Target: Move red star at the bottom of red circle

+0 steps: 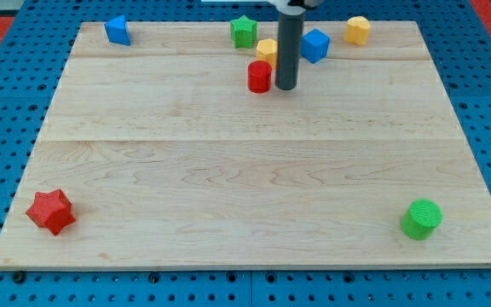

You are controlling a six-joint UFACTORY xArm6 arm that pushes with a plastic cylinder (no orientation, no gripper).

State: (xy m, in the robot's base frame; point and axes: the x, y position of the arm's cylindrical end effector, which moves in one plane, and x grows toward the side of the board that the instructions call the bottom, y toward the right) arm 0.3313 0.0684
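Note:
The red star [51, 211] lies at the board's bottom left corner. The red circle [260, 76] stands near the view's top, middle. My tip [285, 88] rests on the board just to the right of the red circle, close to it or touching it; I cannot tell which. The tip is far from the red star.
A yellow block [267, 49] sits just above the red circle, partly behind the rod. A green star [244, 31], a blue cube [314, 45] and a yellow hexagon [357, 30] lie along the top. A blue block [118, 30] is top left. A green cylinder [421, 218] is bottom right.

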